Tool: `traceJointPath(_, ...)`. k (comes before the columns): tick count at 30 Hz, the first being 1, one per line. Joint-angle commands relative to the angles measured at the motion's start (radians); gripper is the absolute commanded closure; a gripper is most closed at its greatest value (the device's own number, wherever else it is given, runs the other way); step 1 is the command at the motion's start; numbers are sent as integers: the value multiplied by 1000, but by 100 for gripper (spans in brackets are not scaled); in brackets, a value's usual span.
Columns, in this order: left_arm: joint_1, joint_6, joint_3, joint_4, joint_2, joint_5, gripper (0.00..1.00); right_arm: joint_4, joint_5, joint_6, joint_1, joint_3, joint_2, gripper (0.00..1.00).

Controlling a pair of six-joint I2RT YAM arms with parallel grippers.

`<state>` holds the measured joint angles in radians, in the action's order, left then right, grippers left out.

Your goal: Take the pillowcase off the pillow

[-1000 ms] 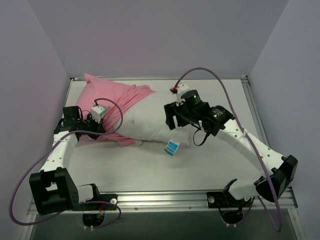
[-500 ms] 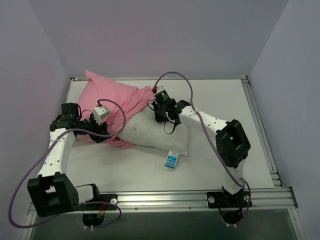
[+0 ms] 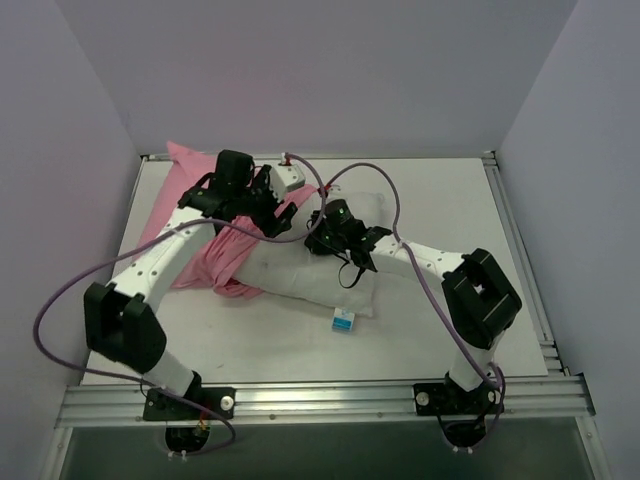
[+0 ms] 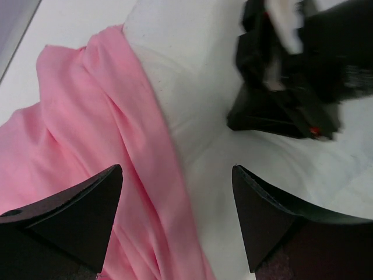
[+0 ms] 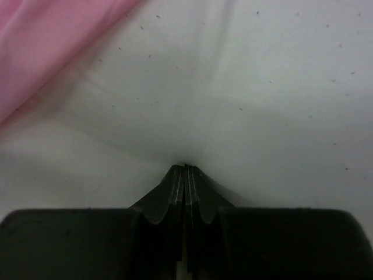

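Presently, the white table (image 3: 450,190) carries the pillow (image 3: 295,278) left of centre, lying across it; its left portion sits inside the pink pillowcase (image 3: 210,262), its right portion is bare and white; the pillowcase is bunched and wrinkled toward the far left corner; the left gripper (image 4: 176,175) hangs over the line where pink cloth meets white, fingers spread wide and holding nothing; the right gripper (image 5: 185,170) is closed tight, pinching a fold of the pillow's bare fabric, which puckers around the tips; the blue-and-white tag (image 3: 343,319) lies at the pillow's near right corner.
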<state>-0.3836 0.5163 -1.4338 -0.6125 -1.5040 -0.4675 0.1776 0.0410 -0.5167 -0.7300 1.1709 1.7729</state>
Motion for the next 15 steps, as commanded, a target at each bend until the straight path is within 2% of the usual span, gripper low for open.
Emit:
traceJointPath(1, -27, -32, -76, 88, -128, 260, 16, -79, 57, -62, -20, -83, 28, 100)
traceJointPath(4, -38, -1, -123, 85, -212, 302, 21, -67, 51, -78, -17, -100, 25, 100)
traceJointPath(5, -38, 4, -134, 85, -228, 344, 43, -61, 46, -83, -14, -108, 23, 100)
traceJointPath(7, -31, -12, -177, 89, -272, 380, 75, -53, 48, -100, -9, -125, 20, 100)
traceJointPath(8, -14, -33, -194, 95, -281, 380, 95, -49, 48, -103, -3, -143, 20, 100)
traceJointPath(11, 31, -90, -264, 105, -314, 314, 98, -47, 59, -106, 1, -181, 40, 100)
traceJointPath(15, 86, -145, -372, 83, -355, 190, 94, -20, 86, -118, 0, -241, 63, 100)
